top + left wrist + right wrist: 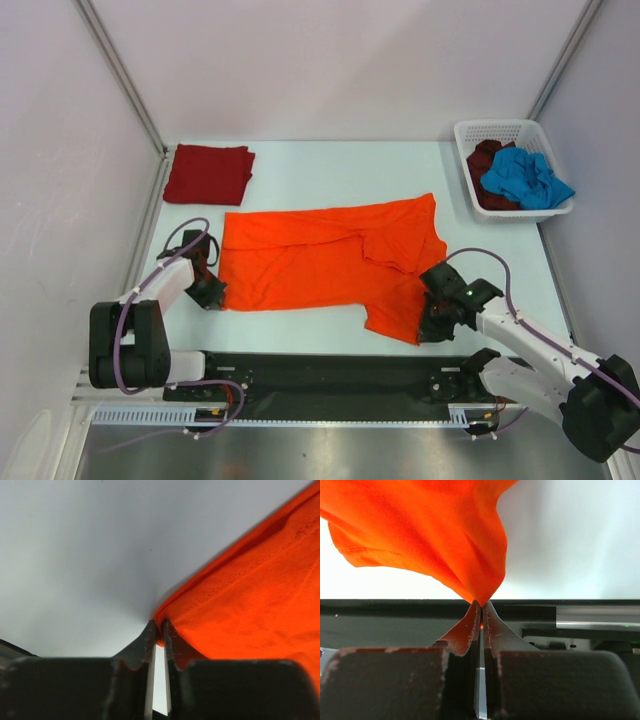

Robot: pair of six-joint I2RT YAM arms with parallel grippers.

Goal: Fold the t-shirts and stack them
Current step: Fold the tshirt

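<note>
The orange shirt (310,262) lies spread on the counter (330,172), flat for folding; the folded red shirt (208,173) sits far left, likely the stack's base. My left end effector (159,632) pinches the orange near left corner and my right end effector (481,606) a near right fold, so I can lift that edge evenly.

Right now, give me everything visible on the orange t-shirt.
The orange t-shirt is bright, soft plain cloth with a stitched hem. It lies spread across the middle of the table, wrinkled, with its right part folded over itself. The left gripper pinches its near left corner. The right gripper pinches its near right edge, where the cloth gathers to a point at the tips.
</note>
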